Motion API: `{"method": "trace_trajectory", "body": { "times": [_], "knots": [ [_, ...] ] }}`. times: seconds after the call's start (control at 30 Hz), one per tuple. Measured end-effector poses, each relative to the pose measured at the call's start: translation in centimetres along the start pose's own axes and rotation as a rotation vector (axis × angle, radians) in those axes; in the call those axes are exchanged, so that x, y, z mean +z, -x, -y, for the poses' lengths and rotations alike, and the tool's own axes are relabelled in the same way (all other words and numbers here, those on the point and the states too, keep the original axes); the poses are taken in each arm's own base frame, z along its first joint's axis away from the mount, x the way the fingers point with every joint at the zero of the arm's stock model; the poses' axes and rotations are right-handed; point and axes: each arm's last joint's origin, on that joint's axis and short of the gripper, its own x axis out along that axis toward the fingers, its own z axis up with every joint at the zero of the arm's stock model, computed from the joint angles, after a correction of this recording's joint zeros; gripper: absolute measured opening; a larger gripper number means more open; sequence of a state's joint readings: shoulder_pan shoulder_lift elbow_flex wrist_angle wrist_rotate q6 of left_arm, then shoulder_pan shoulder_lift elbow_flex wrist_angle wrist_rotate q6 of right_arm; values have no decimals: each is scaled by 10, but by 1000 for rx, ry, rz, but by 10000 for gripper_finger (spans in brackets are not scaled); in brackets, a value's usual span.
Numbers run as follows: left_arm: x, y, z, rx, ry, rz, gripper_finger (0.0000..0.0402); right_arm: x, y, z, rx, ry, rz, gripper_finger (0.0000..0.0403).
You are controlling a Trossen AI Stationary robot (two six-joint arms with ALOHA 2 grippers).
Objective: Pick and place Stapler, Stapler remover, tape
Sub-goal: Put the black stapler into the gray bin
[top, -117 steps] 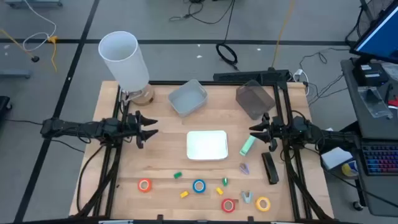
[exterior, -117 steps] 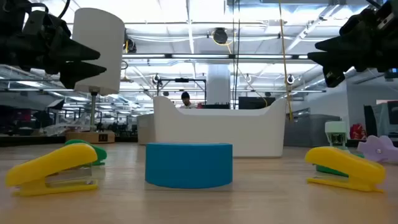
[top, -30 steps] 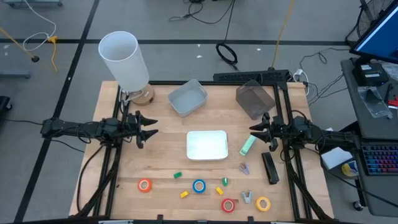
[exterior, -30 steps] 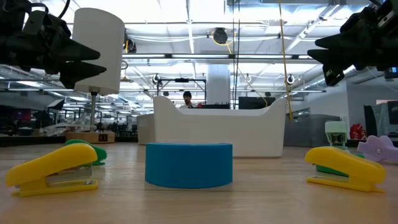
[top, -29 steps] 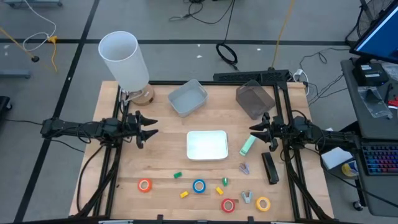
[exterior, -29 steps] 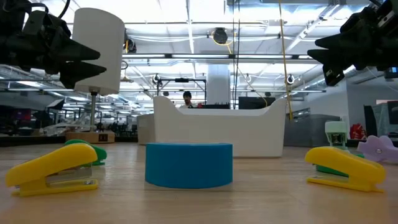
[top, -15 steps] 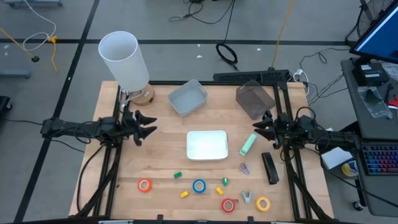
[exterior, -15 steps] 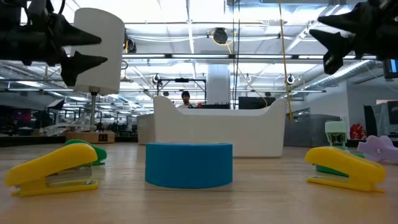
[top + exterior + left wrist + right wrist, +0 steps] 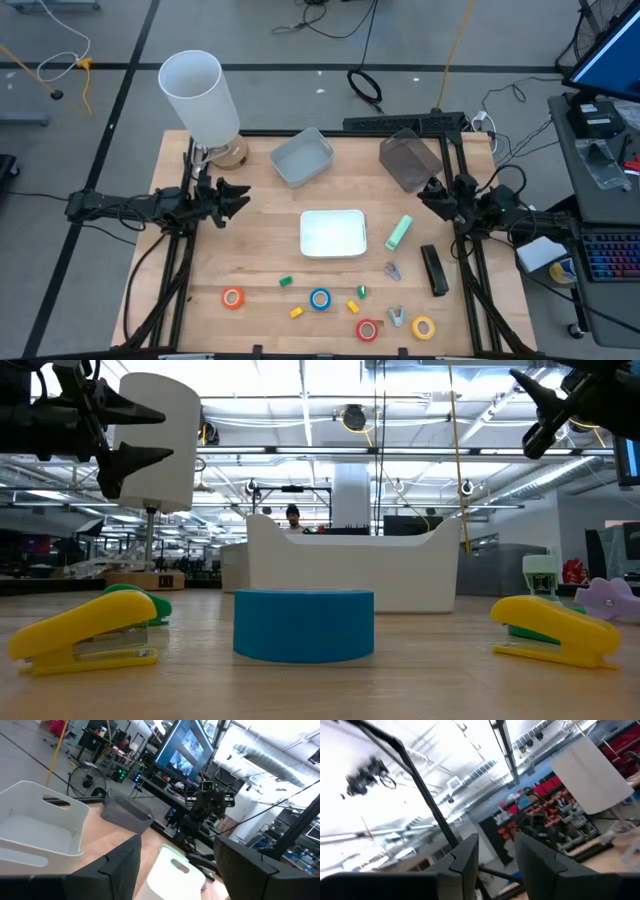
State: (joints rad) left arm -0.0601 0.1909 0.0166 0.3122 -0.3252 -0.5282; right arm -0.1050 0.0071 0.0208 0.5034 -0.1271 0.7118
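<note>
The white tray (image 9: 333, 233) at the table's middle serves as the landmark. To its left, above the table, the left gripper (image 9: 238, 199) is seen with fingers spread and nothing held; to its right the right gripper (image 9: 432, 194) is raised, fingers likewise parted and empty. A green stapler (image 9: 399, 232) lies just right of the tray, a black stapler (image 9: 433, 270) farther right and nearer the front edge. Between tray and front edge the tape rolls are spread: orange (image 9: 232, 297), blue (image 9: 320, 298), red (image 9: 367, 329) and yellow (image 9: 423, 327). A purple stapler remover (image 9: 393, 271) lies off the tray's front right corner, another remover (image 9: 397, 317) between the red and yellow rolls.
</note>
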Motion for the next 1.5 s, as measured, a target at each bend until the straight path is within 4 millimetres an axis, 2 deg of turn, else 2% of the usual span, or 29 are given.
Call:
{"method": "trace_trajectory", "body": {
  "times": [0.17, 0.37, 0.47, 0.63, 0.77, 0.9, 1.0, 1.17, 1.5],
  "knots": [
    [0, 0, 0, 0, -4, -1, 248, 6, 0, -3, -6, -110, 99, 123],
    [-1, 0, 0, 0, -38, -14, 248, 17, 2, -12, 84, -118, 213, 123],
    [-3, 0, -1, 9, -39, -33, 248, 10, -3, -6, 8, -112, 92, 123],
    [-4, 0, -2, 14, -46, -47, 248, 29, -25, -21, -91, -166, -119, 123],
    [-5, 0, -2, 15, -53, -49, 248, 35, -44, -27, -191, -301, -345, 123],
    [-5, 0, -3, 18, -60, -55, 248, 35, -59, -31, -304, -567, -557, 123],
    [-5, 0, -3, 16, -77, -59, 248, 28, -61, -29, -438, -853, -729, 121],
    [-7, 0, -4, 25, -84, -77, 248, 14, -56, -32, -637, -1191, -929, 105],
    [-13, 1, -5, 4, -97, -161, 248, 2, -51, -49, -804, -1483, -1049, 57]
  ]
}}
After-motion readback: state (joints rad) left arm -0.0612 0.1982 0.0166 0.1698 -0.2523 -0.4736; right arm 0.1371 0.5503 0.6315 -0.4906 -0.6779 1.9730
